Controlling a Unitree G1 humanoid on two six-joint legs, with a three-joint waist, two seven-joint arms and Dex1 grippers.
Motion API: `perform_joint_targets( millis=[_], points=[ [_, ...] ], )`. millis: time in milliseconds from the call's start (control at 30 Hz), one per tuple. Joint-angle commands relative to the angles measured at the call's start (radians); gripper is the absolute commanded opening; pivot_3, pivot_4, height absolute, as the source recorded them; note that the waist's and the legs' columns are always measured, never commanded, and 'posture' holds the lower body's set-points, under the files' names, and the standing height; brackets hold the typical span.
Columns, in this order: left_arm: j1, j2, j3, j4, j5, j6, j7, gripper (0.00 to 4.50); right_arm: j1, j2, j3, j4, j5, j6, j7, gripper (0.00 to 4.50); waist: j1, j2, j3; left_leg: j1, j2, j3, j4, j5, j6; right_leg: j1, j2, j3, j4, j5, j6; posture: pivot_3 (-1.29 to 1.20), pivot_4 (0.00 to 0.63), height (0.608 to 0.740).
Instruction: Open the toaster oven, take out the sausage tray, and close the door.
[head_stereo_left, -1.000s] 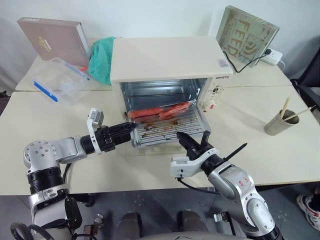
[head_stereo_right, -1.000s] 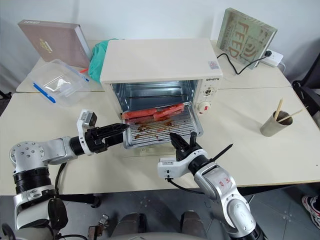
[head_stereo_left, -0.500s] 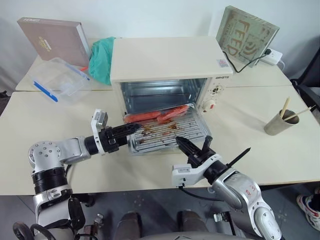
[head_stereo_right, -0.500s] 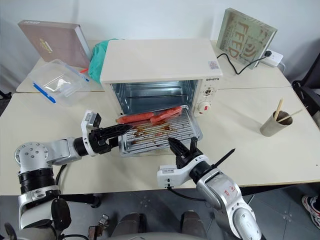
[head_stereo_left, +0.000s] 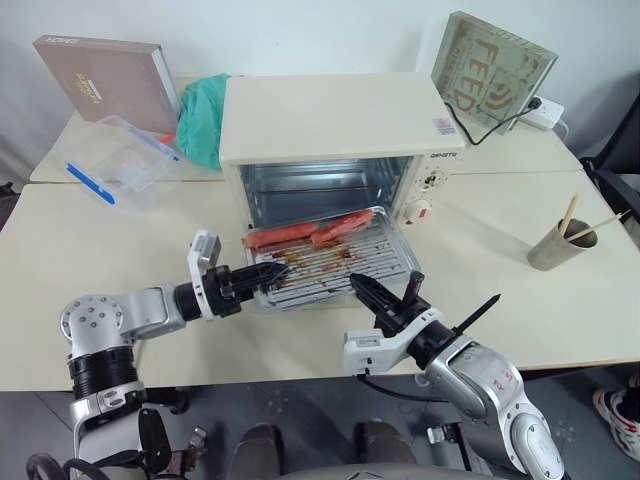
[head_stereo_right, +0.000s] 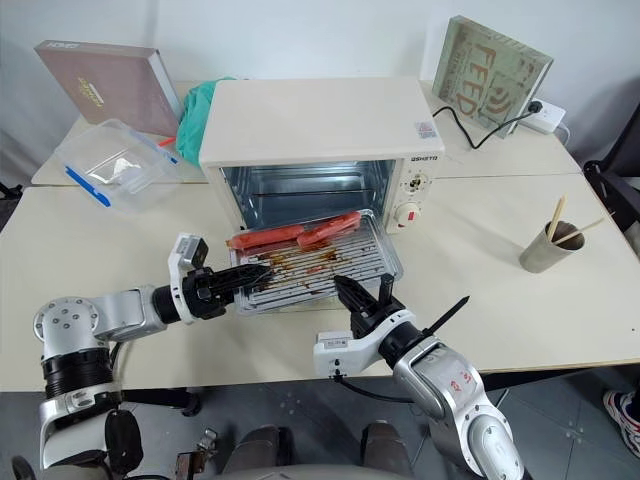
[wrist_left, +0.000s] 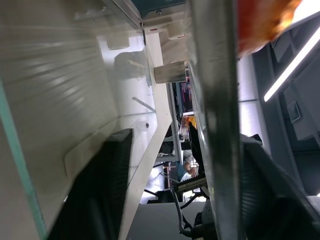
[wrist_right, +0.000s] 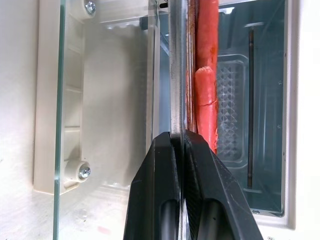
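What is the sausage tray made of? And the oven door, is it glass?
The sausage tray looks like thin shiny metal: silvery, ribbed and reflective, with brown grease on it. The door seems to be a clear glass pane with a greenish edge, set in a smooth cream frame held by screws; that frame could be plastic or painted metal, hard to tell.

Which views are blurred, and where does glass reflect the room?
Left wrist view: the ribbed silver sausage tray edge and black fingers are blurred, and the oven's glass door mirrors the room. Right wrist view: sharp, with the red-orange sausages clear.
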Motion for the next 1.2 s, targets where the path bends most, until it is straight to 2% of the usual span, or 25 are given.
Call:
perform_joint_targets(
  millis=[33,167,467,500,667,867,900,1033,1200],
  points=[
    [0.017,-0.009,0.015,-0.034,-0.066,-0.021,0.046,1.37,-0.010,0.015,-0.028,-0.054,0.011,0.005,-0.014,0.00,0.000,0.000,0.000,0.000,0.000,0.000,0.000,0.000,0.000,0.000,0.000,0.000,0.000,0.000,0.000,0.00,0.150,0.740],
    [0.030,-0.005,0.001,-0.033,-0.125,-0.050,0.095,0.13,-0.014,0.018,-0.032,-0.053,0.014,0.008,-0.013,0.00,0.000,0.000,0.000,0.000,0.000,0.000,0.000,0.000,0.000,0.000,0.000,0.000,0.000,0.000,0.000,0.00,0.150,0.740],
    [0.056,0.037,-0.062,-0.033,-0.257,-0.118,0.182,0.04,-0.022,0.054,-0.054,-0.051,0.057,0.042,0.006,0.00,0.000,0.000,0.000,0.000,0.000,0.000,0.000,0.000,0.000,0.000,0.000,0.000,0.000,0.000,0.000,0.00,0.150,0.740],
    [0.061,0.047,-0.074,-0.032,-0.279,-0.127,0.197,0.00,-0.023,0.056,-0.057,-0.050,0.071,0.044,0.008,0.62,0.000,0.000,0.000,0.000,0.000,0.000,0.000,0.000,0.000,0.000,0.000,0.000,0.000,0.000,0.000,0.00,0.150,0.740],
    [0.098,0.108,-0.163,-0.031,-0.421,-0.175,0.284,0.00,-0.043,0.045,-0.069,-0.052,0.113,0.037,0.026,2.16,0.000,0.000,0.000,0.000,0.000,-0.001,0.000,0.000,0.000,0.001,0.000,0.000,-0.001,0.000,0.000,0.00,0.150,0.740],
    [0.139,0.189,-0.278,-0.039,-0.576,-0.256,0.358,0.00,-0.032,0.032,-0.053,-0.079,0.150,0.031,0.057,4.28,0.000,0.000,0.000,0.001,0.000,-0.001,0.000,0.000,0.000,0.001,0.000,0.000,-0.001,0.000,0.000,0.00,0.150,0.740],
    [0.141,0.197,-0.287,-0.040,-0.581,-0.261,0.355,0.00,-0.026,0.031,-0.051,-0.085,0.157,0.030,0.061,4.47,0.001,0.000,0.000,0.001,0.000,-0.001,0.000,0.000,0.000,0.001,0.000,0.000,-0.001,0.000,0.000,0.00,0.150,0.740],
    [0.145,0.231,-0.309,-0.022,-0.582,-0.259,0.336,0.00,0.014,0.007,-0.055,-0.136,0.204,0.013,0.087,4.47,0.002,0.000,0.000,0.001,0.000,-0.001,0.000,0.000,0.000,0.002,0.000,0.000,-0.002,0.000,0.000,0.00,0.150,0.740],
    [0.145,0.275,-0.307,0.020,-0.582,-0.248,0.305,0.00,0.066,-0.056,-0.087,-0.224,0.402,0.040,0.196,4.47,0.001,0.000,0.000,0.001,0.000,-0.001,-0.001,0.000,0.000,0.002,0.000,0.000,-0.004,0.000,-0.001,0.00,0.150,0.740]
  ],
)
